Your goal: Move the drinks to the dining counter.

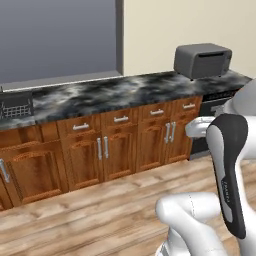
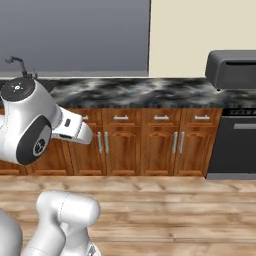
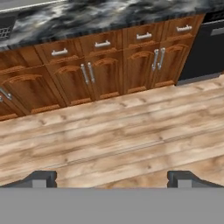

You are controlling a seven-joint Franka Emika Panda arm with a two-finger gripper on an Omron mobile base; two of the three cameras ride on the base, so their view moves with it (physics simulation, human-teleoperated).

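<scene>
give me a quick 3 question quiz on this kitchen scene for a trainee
1. True or false: the gripper is shut on a bottle.
2. What stands at the right end of the black-and-grey marbled stone countertop? A) a grey toaster oven B) a red kettle C) a stack of plates
3. Fill in: below the countertop are brown wooden cabinets with ____ bar handles.

Key:
1. False. In the hand view the two dark finger tips stand wide apart with only the wooden plank floor between them.
2. A, the grey toaster oven.
3. Silver.
</scene>
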